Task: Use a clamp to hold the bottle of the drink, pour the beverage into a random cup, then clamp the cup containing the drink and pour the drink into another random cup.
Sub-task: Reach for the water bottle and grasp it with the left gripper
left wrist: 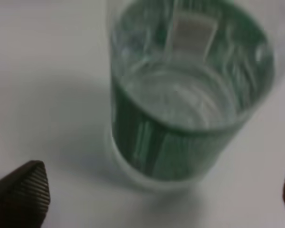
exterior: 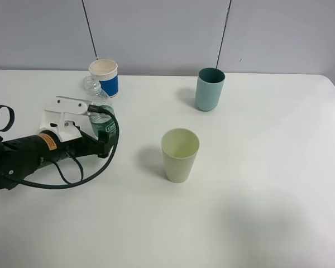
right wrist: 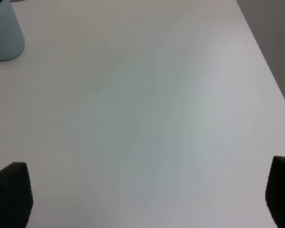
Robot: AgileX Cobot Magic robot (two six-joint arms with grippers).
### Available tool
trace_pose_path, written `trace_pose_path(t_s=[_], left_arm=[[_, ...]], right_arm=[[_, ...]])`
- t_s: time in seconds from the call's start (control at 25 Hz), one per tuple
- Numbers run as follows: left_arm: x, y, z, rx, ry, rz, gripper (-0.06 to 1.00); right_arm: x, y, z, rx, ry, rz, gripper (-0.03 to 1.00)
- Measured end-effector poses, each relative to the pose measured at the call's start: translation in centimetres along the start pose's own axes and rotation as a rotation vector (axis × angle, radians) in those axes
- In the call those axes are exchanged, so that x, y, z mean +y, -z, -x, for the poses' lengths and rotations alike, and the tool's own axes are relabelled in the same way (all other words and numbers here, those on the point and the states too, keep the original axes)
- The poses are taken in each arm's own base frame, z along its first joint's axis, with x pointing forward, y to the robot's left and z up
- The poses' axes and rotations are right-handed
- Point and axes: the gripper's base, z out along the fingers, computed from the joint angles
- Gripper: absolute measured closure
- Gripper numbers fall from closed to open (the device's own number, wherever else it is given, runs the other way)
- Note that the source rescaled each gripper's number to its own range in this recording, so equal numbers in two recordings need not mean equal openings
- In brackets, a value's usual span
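The bottle of the drink [exterior: 101, 116] is seen upright at the left of the tabletop [exterior: 257, 201], just in front of a blue-and-white paper cup [exterior: 104, 75]; it is faced by the left end effector [left wrist: 156, 199], whose jaws are spread wide with nothing held; the right end effector [right wrist: 146, 192] is likewise wide open and empty. The jaws are best advanced to either side of the labelled middle and closed squarely and gently, since thin ribbed plastic may buckle or slip; the teal cup [exterior: 210, 89] and pale green cup [exterior: 180, 154] are set well apart. The tabletop is plain white and smooth; a grey panelled wall [exterior: 156, 33] is seen behind.
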Motion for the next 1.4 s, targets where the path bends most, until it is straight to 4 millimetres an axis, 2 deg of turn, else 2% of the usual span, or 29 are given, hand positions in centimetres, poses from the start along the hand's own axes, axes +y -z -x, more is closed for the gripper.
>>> trace_pose_path(t_s=[0.32, 0.6, 0.96, 1.0, 1.08, 1.12, 1.2, 1.24, 1.28, 1.4], left_arm=[[-0.3, -1.6, 1.2, -0.051, 0.028, -0.003, -0.06], [-0.3, -1.8, 1.5, -0.074, 0.032, -0.006, -0.06], [-1.7, -2.1, 1.9, -0.090, -0.001, -0.047, -0.05], [-1.7, -2.1, 1.9, -0.090, -0.011, -0.048, -0.02], [-1.7, -2.1, 1.9, -0.090, -0.026, -0.047, 0.11], [-1.7, -2.1, 1.9, -0.091, -0.028, -0.045, 0.24], [-1.6, -2.1, 1.9, -0.091, -0.027, -0.038, 0.60], [-1.6, -2.1, 1.9, -0.092, -0.029, -0.037, 0.82], [-1.6, -2.1, 1.9, -0.090, -0.031, -0.038, 0.93], [-1.6, -2.1, 1.9, -0.089, -0.028, -0.034, 0.94]], right_arm=[[0.0, 0.0, 0.0, 0.000, 0.000, 0.000, -0.03], [0.0, 0.0, 0.0, 0.000, 0.000, 0.000, -0.03], [0.0, 0.0, 0.0, 0.000, 0.000, 0.000, -0.03], [0.0, 0.0, 0.0, 0.000, 0.000, 0.000, -0.03], [0.0, 0.0, 0.0, 0.000, 0.000, 0.000, -0.03], [0.0, 0.0, 0.0, 0.000, 0.000, 0.000, -0.03], [0.0, 0.0, 0.0, 0.000, 0.000, 0.000, -0.03], [0.0, 0.0, 0.0, 0.000, 0.000, 0.000, -0.03], [0.0, 0.0, 0.0, 0.000, 0.000, 0.000, -0.03], [0.0, 0.0, 0.0, 0.000, 0.000, 0.000, -0.03]])
